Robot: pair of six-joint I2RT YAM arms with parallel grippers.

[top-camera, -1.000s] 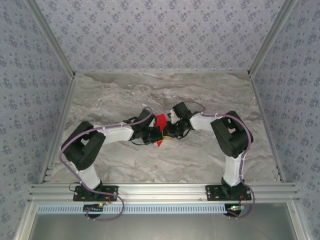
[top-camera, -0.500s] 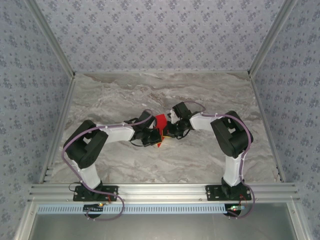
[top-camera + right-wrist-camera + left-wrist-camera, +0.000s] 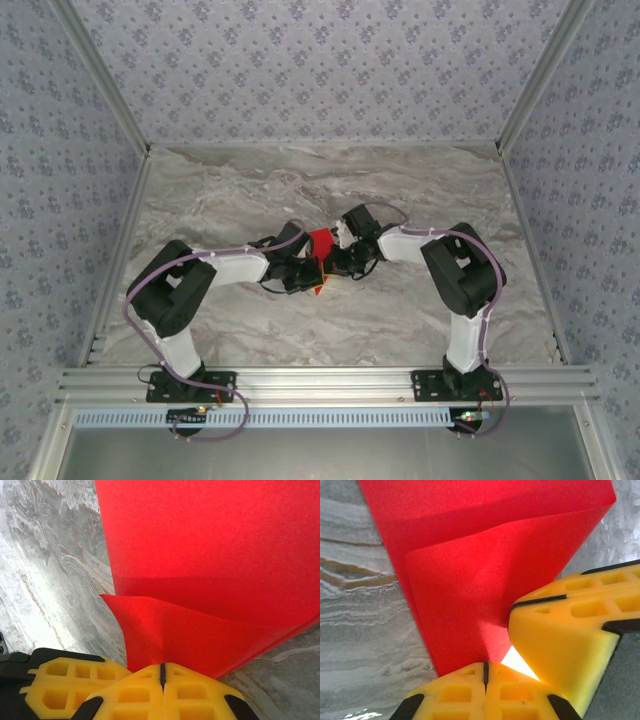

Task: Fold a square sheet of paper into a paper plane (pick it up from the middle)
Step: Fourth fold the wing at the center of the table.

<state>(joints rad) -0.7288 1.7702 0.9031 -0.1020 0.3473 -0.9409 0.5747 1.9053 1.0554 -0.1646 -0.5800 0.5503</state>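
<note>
The red sheet of paper (image 3: 320, 248), folded over itself, rests between the two arms on the middle of the table. My left gripper (image 3: 308, 272) is shut on it from the left. My right gripper (image 3: 338, 262) is shut on it from the right. In the left wrist view the red paper (image 3: 485, 565) rises from my closed yellow fingers (image 3: 455, 695), and the right gripper's yellow finger (image 3: 570, 630) presses in beside them. In the right wrist view the folded paper (image 3: 215, 565) stands out of my closed jaws, with the left gripper's finger (image 3: 60, 677) at the lower left.
The marble table (image 3: 250, 185) lies under the arms. Patterned walls (image 3: 320, 60) enclose it at the back and sides. An aluminium rail (image 3: 330, 385) runs along the near edge by the arm bases.
The left gripper has shifted slightly toward the near edge; the right gripper has barely moved. The grips have not changed.
</note>
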